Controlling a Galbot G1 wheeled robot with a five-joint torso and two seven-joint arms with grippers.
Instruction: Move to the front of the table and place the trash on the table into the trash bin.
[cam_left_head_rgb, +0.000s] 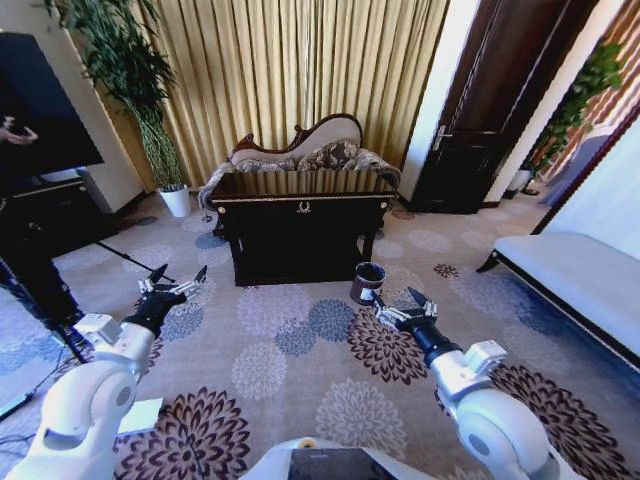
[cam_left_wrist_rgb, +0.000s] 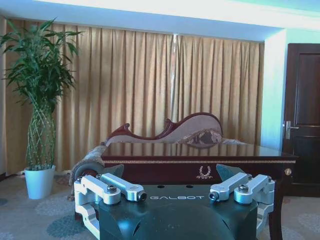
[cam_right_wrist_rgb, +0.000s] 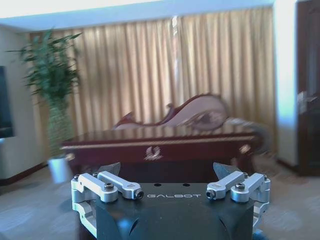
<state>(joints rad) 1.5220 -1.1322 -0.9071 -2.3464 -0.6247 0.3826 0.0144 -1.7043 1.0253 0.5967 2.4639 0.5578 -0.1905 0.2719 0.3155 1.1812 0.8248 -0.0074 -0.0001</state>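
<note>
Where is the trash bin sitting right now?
In the head view the trash bin stands on the patterned carpet by the table's front right corner, ahead of the right tool.

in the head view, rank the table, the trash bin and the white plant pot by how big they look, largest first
1. the table, by far the largest.
2. the trash bin, on the carpet off the table's right front corner.
3. the white plant pot. It looks slightly smaller than the bin, but it stands farther from the camera, so their real order is unsure.
</note>
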